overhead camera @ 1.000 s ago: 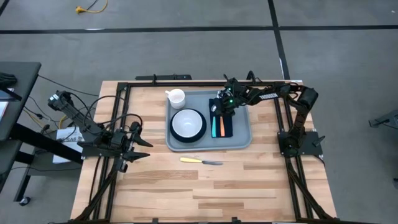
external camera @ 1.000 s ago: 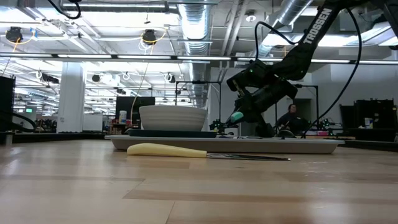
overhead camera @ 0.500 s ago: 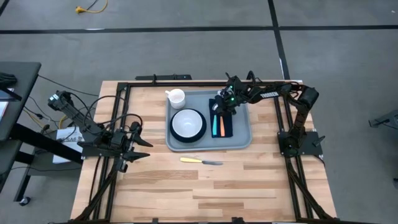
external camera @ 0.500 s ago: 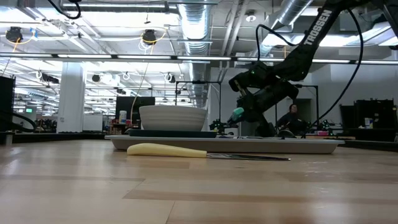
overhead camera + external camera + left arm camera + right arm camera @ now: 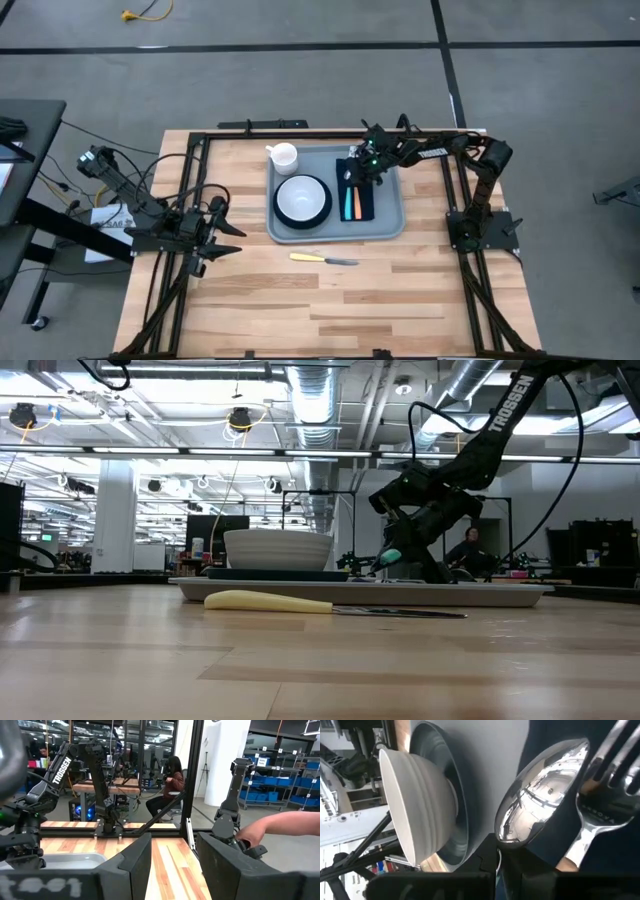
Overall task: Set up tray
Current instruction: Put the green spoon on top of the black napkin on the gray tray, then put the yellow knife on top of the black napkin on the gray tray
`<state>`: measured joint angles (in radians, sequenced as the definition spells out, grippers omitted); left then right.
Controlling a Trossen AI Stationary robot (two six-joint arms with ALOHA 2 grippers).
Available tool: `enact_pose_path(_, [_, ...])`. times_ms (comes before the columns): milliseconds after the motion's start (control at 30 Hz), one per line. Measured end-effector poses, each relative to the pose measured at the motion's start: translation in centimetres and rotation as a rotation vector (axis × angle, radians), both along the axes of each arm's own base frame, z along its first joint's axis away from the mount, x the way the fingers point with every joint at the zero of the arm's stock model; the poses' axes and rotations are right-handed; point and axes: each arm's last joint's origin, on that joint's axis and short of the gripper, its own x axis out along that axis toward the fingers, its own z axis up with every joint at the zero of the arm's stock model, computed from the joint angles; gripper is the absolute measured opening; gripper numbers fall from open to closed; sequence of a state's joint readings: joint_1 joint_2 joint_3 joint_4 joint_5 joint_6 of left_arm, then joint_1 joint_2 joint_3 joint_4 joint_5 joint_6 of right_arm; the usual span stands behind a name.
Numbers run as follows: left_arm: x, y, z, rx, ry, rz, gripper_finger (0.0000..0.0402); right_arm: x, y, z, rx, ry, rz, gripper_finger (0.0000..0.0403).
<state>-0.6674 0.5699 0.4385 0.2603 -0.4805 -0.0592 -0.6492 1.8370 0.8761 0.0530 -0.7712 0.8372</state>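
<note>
Grey-blue tray under my right gripper | grip on teal spoon: I cannot tell | left gripper parked, fingers apart

I see two dark, slim arms made of black links. The right arm carries white "TROSSEN" lettering and a thin black cable. A small green light glows near its wrist.
</note>
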Motion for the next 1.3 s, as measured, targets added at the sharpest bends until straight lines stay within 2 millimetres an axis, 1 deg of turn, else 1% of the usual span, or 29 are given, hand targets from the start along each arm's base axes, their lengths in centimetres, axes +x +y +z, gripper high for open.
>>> enact_pose_path(100, [0.0,0.0,0.0,-0.002,0.001,0.000,0.0145,0.1,0.0,0.0,-0.018,0.004,-0.003,0.0008])
enact_pose_path(333, [0.0,0.0,0.0,-0.001,0.001,0.000,0.0145,0.1,0.0,0.0,-0.038,0.013,-0.018,0.0067])
enact_pose_path(467, [0.0,0.0,0.0,-0.001,0.001,0.000,0.0145,0.1,-0.1,0.0,-0.043,0.006,-0.018,0.0084])
enact_pose_path(900, [0.0,0.0,0.0,-0.002,0.002,0.000,0.0145,-0.1,-0.4,0.0,-0.041,0.003,-0.023,0.0088])
enact_pose_path(1100, [0.0,0.0,-0.2,0.012,0.020,0.000,0.0145,-0.2,-0.3,0.2,0.024,-0.058,0.048,0.0088])
enact_pose_path(1167, [0.0,0.0,-0.4,0.028,0.037,0.001,0.0145,-0.3,-0.1,0.6,0.051,-0.076,0.074,0.0088])
enact_pose_path(1300, [0.1,0.0,-0.9,0.065,0.076,0.001,0.0145,-0.2,0.7,2.4,0.038,-0.130,0.123,0.0088])
